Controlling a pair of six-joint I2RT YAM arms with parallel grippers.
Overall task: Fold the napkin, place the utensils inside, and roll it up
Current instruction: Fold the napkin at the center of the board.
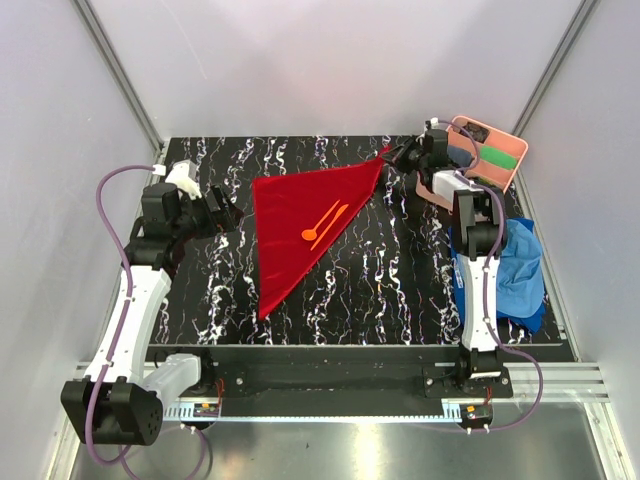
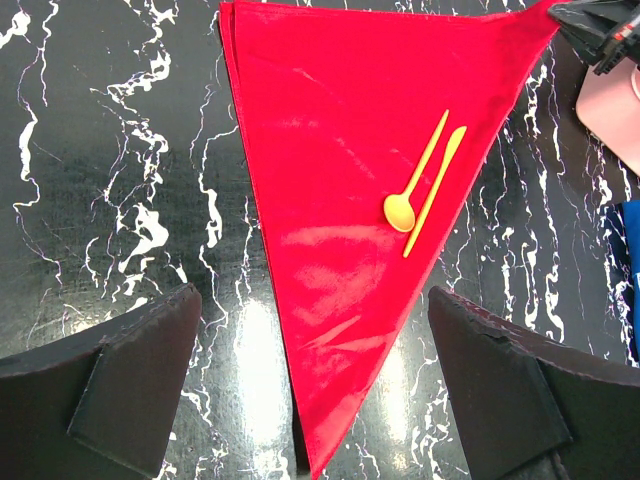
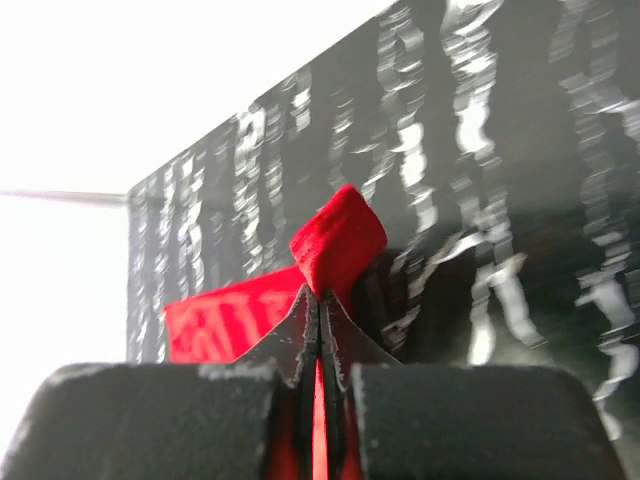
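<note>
Red napkin [image 1: 295, 225] lies folded into a triangle on the black marbled surface [image 1: 400, 280] in the top view, orange spoon [image 1: 316, 228] and a slim orange utensil [image 1: 333, 222] side by side on it near its right edge, right claw [image 1: 392, 158] at its far right corner, left claw [image 1: 225, 212] just beside its left edge. Left wrist view: left claw's fingers [image 2: 120, 380] spread wide, released, napkin's near tip below between them. Right wrist view: right claw clenched, pinching the napkin's corner [image 3: 340, 240], which pokes up past the fingertips.

The utensils [image 2: 435, 190] lie side by side on the napkin [image 1: 300, 220] at mid-table [image 1: 400, 280]; the tray [image 1: 517, 152] sits far right, a cloth [image 1: 525, 275] before it.
</note>
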